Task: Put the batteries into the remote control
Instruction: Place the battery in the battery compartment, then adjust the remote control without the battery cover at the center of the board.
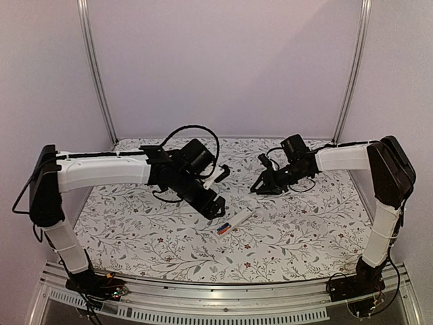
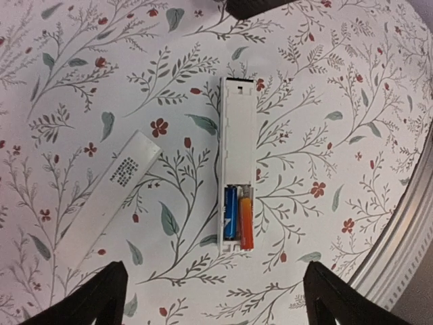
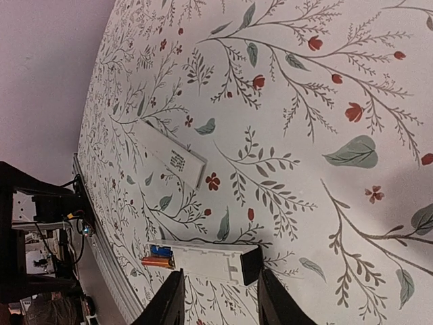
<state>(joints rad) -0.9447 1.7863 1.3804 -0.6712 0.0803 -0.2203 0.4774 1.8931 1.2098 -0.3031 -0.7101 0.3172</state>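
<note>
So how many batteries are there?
2. The blue battery and orange battery lie side by side in the remote, at one end. None show elsewhere.

No text, brand or number is legible in any view. The flat white plastic cover strip carries a small dark printed block near one end, too fine to read. The small blue cylindrical battery and the small orange-red cylindrical battery show no readable marking.

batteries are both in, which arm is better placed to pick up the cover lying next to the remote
Left. The left claw, open, hangs right above the cover and the remote. The right claw sits off past the remote's far end.
</note>
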